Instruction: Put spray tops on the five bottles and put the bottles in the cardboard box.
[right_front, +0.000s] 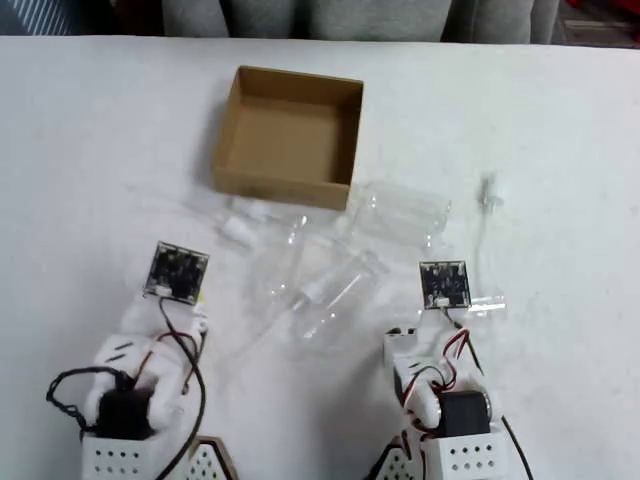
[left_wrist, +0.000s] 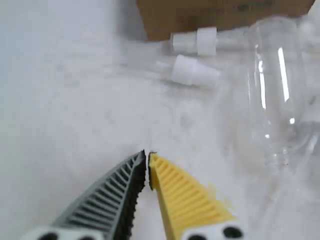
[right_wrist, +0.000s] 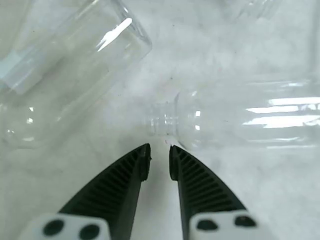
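Your left hand (left_wrist: 147, 156) is closed, grey finger against yellow finger at the tips, with nothing in it, and it sits low over the bare white tabletop (right_front: 80, 150). Ahead of it lie two white spray tops (left_wrist: 196, 41), one next to the other, close to the wall of the brown cardboard box (right_front: 282, 184). A clear plastic bottle (left_wrist: 272, 85) lies on its side just beside them.

Over to your right hand (right_wrist: 159, 153): the black fingers stand a small gap apart and hold nothing. Just off the tips lies a second clear bottle (right_wrist: 240, 120), on its side, with its open threaded neck pointing left across the front of the fingertips. A third clear bottle (right_wrist: 75, 70) lies slanted nearby, apart from it.

From the high view, the box sits open-topped in the upper middle of the frame. The loose bottles (right_front: 330, 285) are scattered on their sides just below it, in the centre. Your arms sit at lower left and lower right. One lone spray top with a thin tube (right_front: 486, 192) lies at the right of the frame, well apart from the box.
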